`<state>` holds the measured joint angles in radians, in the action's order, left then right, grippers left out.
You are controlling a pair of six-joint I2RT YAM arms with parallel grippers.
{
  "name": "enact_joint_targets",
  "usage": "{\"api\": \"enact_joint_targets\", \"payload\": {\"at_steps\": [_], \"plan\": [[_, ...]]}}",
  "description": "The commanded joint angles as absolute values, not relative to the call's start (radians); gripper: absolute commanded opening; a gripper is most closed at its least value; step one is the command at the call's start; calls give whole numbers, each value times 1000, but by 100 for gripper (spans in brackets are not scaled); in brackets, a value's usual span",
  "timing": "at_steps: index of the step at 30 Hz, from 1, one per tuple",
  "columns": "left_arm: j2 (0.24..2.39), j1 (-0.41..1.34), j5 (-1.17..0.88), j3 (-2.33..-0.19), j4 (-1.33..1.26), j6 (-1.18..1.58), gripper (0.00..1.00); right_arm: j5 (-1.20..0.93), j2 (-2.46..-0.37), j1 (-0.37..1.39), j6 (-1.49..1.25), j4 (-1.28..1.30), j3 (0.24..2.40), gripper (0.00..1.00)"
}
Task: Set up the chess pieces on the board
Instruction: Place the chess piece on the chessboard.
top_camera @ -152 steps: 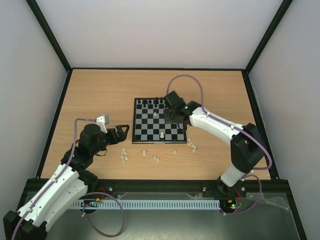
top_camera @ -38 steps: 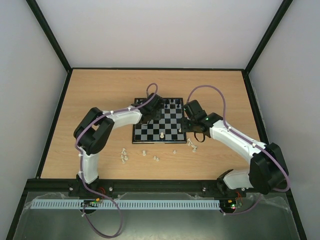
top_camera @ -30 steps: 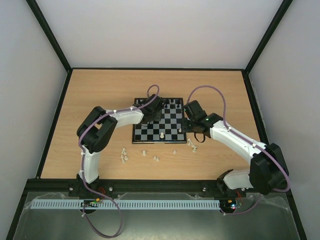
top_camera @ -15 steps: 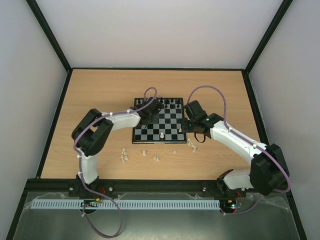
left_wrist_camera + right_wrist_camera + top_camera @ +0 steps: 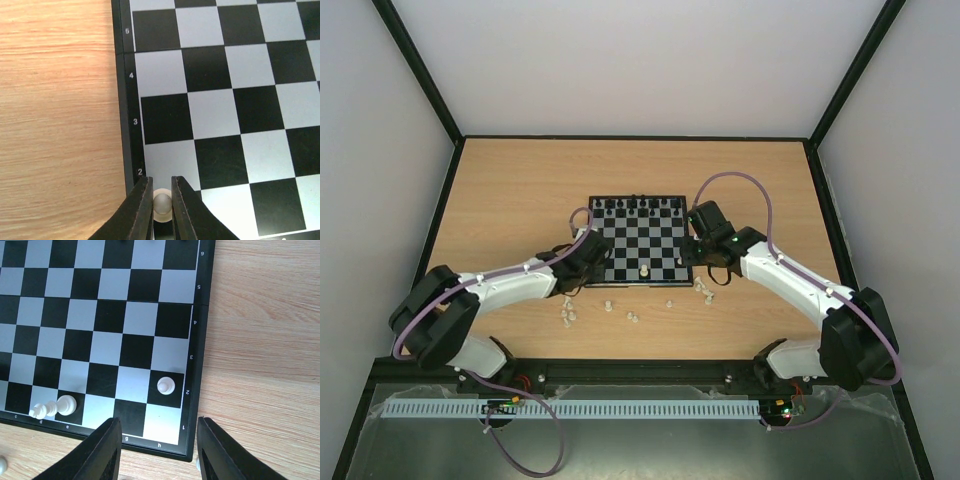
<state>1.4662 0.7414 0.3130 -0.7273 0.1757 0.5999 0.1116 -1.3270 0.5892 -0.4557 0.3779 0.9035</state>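
The left claw (image 5: 161,189) is clamped on a white piece (image 5: 161,205), upright between its tips, with the second-row edge square of the board (image 5: 225,100) right beneath, while the right claw (image 5: 159,429) hangs apart.

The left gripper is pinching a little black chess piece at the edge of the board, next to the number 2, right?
Almost. The chess piece is cream-white, not black, as the left wrist view shows. The rest holds: the left gripper pinches it at the edge of the board, next to the number 2.
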Motion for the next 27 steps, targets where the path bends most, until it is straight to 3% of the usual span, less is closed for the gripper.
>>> {"api": "enact_joint_targets", "payload": {"at_steps": [1, 27], "plan": [[1458, 752, 350, -700, 158, 631, 13, 98, -1323, 587, -454, 390, 891, 42], [1589, 760, 346, -782, 98, 596, 18, 102, -1321, 587, -456, 386, 880, 42]]}}
